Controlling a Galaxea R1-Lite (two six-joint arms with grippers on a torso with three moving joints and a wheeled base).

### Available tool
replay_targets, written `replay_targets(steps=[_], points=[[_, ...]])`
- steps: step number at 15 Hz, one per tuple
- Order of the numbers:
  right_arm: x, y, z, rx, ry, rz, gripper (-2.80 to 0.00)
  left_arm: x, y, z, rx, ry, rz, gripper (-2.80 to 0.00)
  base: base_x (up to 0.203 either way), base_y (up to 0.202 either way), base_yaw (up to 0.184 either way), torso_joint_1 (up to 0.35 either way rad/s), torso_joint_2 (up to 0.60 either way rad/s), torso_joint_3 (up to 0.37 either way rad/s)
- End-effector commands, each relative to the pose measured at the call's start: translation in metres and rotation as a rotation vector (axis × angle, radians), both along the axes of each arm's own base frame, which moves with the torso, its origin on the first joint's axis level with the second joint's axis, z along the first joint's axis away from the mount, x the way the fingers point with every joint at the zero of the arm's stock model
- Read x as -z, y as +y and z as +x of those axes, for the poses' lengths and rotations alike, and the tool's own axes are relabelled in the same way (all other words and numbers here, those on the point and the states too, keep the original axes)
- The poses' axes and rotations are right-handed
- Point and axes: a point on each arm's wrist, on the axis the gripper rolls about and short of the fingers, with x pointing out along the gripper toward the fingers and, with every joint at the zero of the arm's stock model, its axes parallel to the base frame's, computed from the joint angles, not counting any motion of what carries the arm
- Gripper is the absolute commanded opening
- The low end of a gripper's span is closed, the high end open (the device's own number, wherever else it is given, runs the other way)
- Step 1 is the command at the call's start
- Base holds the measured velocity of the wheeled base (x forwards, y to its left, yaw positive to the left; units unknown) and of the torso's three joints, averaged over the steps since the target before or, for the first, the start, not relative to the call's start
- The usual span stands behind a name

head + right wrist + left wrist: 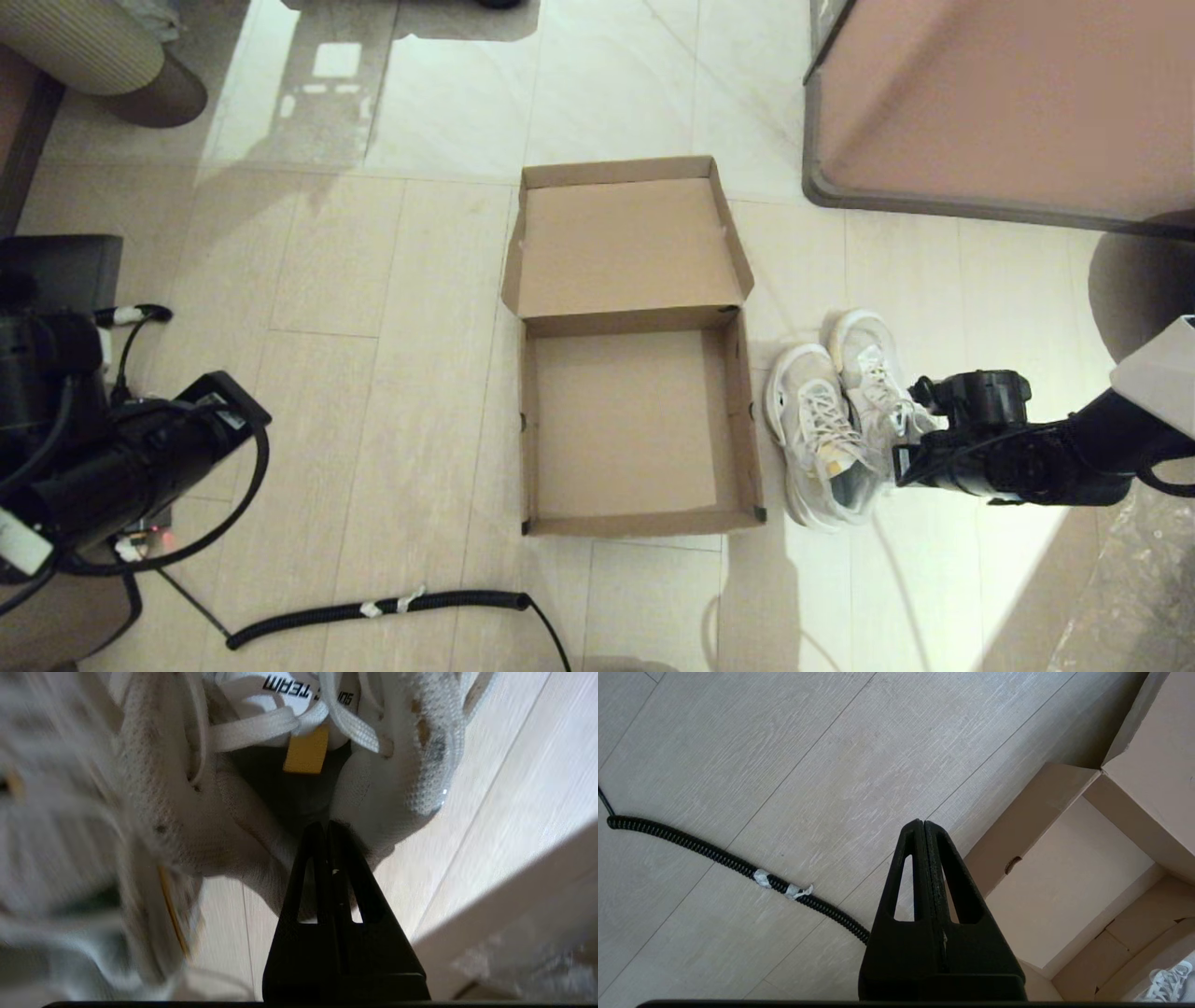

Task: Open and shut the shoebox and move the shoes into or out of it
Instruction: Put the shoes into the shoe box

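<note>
The brown cardboard shoebox (pixel 747 420) lies open and empty in the middle of the floor, its lid (pixel 625 247) folded back on the far side. The pair of white mesh shoes (pixel 822 420) is just right of the box, toes pointing away, the left one on the floor, the right one held up. My right gripper (pixel 892 465) sits low at their heels. In the right wrist view it (pixel 327 826) is shut, the heel rim of the shoe (pixel 397 774) with the yellow tag pinched between the fingers. My left gripper (pixel 245 403) hangs shut (pixel 923 822) left of the box (pixel 1064 877).
A coiled black cable (pixel 373 609) runs along the floor in front of the box. A large pinkish-brown block with a dark rim (pixel 1008 103) fills the far right. A grey ribbed roll (pixel 93 56) lies at the far left corner.
</note>
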Motion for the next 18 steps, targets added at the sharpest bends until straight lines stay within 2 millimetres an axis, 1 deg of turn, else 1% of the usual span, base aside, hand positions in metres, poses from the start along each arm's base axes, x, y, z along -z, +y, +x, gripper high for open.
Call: replay_targets(steps=[1, 3, 5, 7, 8, 10, 11, 12, 13, 14, 15, 18], points=[[0.006, 0.002, -0.019, -0.001, 0.054, 0.005, -2.80, -0.001, 0.000, -0.001, -0.003, -0.005, -0.003, -2.80, 0.000, 0.000, 0.000, 0.000, 0.00, 0.000], [0.008, 0.003, -0.034, -0.011, 0.092, 0.001, -2.80, -0.001, 0.000, -0.001, -0.003, -0.008, -0.003, -2.80, 0.000, 0.000, 0.000, 0.000, 0.00, 0.000], [0.004, 0.004, -0.040, -0.013, 0.089, 0.002, -2.80, -0.003, 0.000, -0.003, -0.003, -0.015, -0.003, -2.80, 0.000, 0.000, 0.000, 0.000, 0.00, 0.000], [-0.009, 0.004, -0.039, -0.014, 0.037, 0.003, -2.80, -0.004, 0.001, -0.004, -0.002, -0.022, -0.002, -2.80, 0.000, 0.000, 0.000, 0.000, 0.00, 0.000], [-0.021, 0.004, -0.041, -0.017, 0.000, 0.003, -2.80, -0.005, 0.001, -0.005, -0.002, -0.023, -0.002, -2.80, 0.000, 0.000, 0.000, 0.000, 0.00, 0.000], [-0.048, 0.006, -0.053, -0.036, -0.068, 0.011, -2.80, -0.003, 0.001, -0.005, -0.003, -0.018, -0.003, -2.80, 0.000, 0.000, 0.000, 0.000, 0.00, 0.000], [-0.057, 0.007, -0.061, -0.050, -0.087, 0.019, -2.80, -0.003, 0.001, -0.004, -0.003, -0.018, -0.003, -2.80, 0.000, 0.000, 0.000, 0.000, 0.00, 0.000], [-0.061, 0.010, -0.072, -0.081, -0.089, 0.044, -2.80, -0.003, 0.001, -0.004, -0.003, -0.018, -0.003, -2.80, 0.000, 0.000, 0.000, 0.000, 0.00, 0.000], [-0.058, 0.013, -0.082, -0.134, -0.072, 0.088, -2.80, -0.003, 0.001, -0.004, -0.003, -0.017, -0.003, -2.80, 0.000, 0.000, 0.000, 0.000, 0.00, 0.000], [-0.055, 0.015, -0.088, -0.163, -0.057, 0.114, -2.80, -0.003, 0.001, -0.005, -0.003, -0.019, -0.003, -2.80, 0.000, 0.000, 0.000, 0.000, 0.00, 0.000], [-0.052, 0.015, -0.087, -0.164, -0.050, 0.120, 0.00, -0.003, 0.001, -0.006, -0.003, -0.019, -0.002, -2.80, 0.000, 0.000, 0.000, 0.000, 0.00, 0.000], [-0.043, 0.014, -0.079, -0.152, -0.033, 0.133, 0.00, -0.005, 0.001, -0.007, -0.004, -0.025, -0.002, -2.80, 0.000, 0.000, 0.000, 0.000, 0.00, 0.000]])
